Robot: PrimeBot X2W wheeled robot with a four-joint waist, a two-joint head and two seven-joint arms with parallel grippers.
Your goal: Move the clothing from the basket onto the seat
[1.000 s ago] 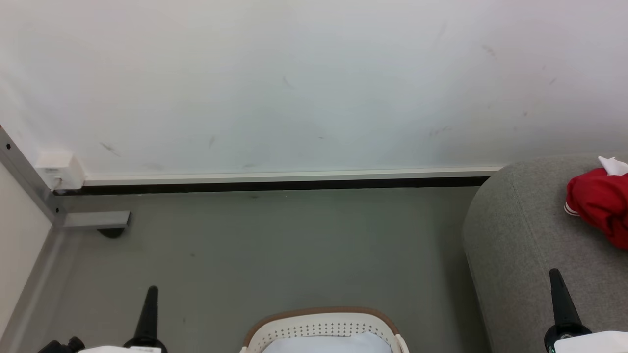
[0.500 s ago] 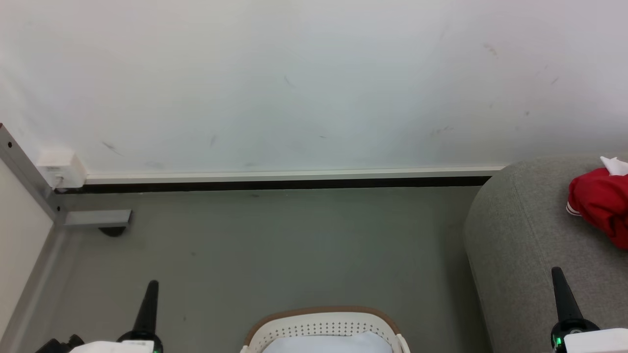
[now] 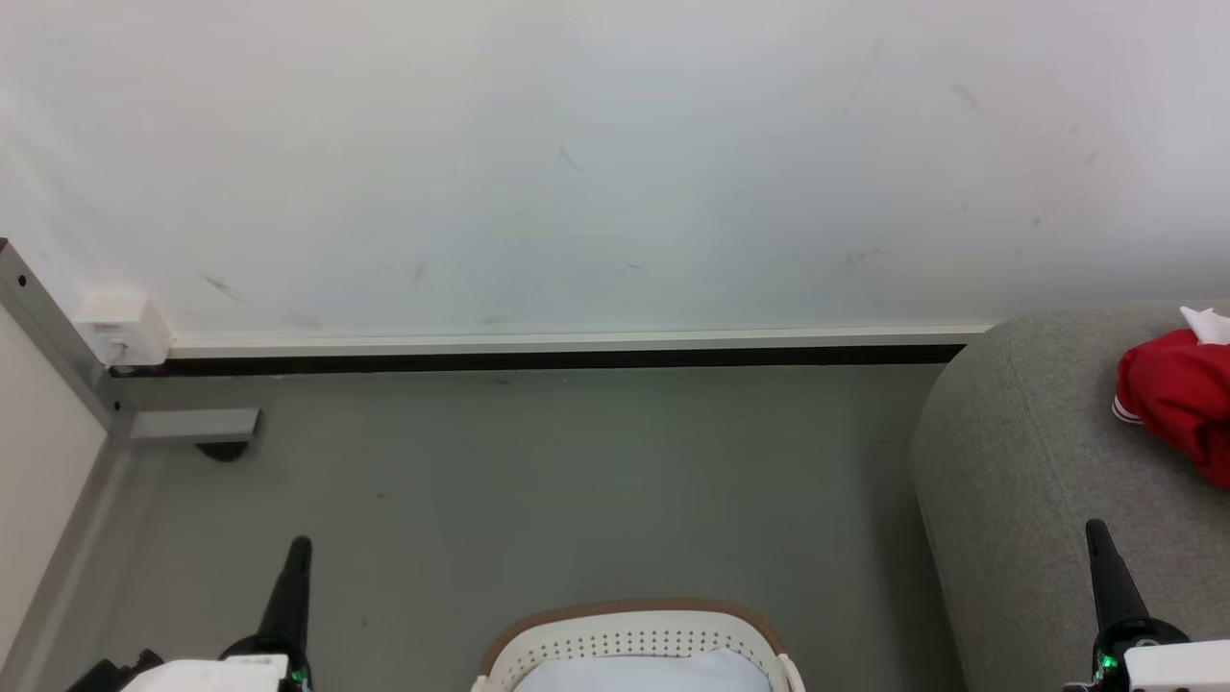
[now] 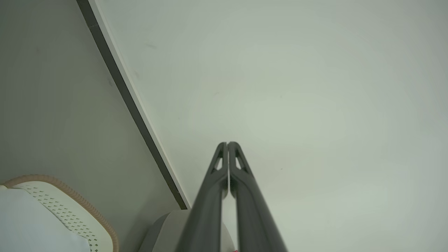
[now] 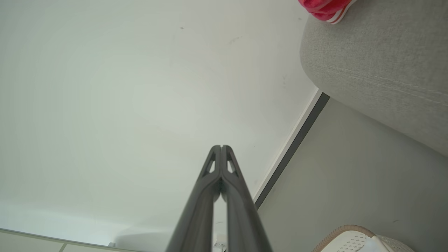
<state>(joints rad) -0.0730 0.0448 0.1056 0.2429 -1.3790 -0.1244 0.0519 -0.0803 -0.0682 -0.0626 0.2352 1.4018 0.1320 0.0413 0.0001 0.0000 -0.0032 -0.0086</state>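
Observation:
The red clothing (image 3: 1180, 394) with white trim lies on the grey seat (image 3: 1019, 461) at the right edge of the head view; a corner of that clothing (image 5: 325, 8) also tops the seat (image 5: 378, 66) in the right wrist view. The cream basket (image 3: 629, 639) with its brown rim stands at bottom centre, a pale cloth (image 3: 642, 673) inside it. My left gripper (image 3: 297, 550) is shut and empty, left of the basket. My right gripper (image 3: 1094, 529) is shut and empty, in front of the seat. Both wrist views show the fingers (image 4: 227, 144) (image 5: 221, 147) pressed together, pointing at the wall.
A white wall with a dark baseboard (image 3: 538, 363) runs across the back. A grey metal frame leg (image 3: 183, 425) and a white box (image 3: 120, 329) stand at the far left. Grey floor (image 3: 577, 481) stretches between the basket and the wall.
Both grippers have edged slightly upward in the head view, and the picture has shifted a little. Both stay shut and empty; the clothing rests unmoved on the seat.

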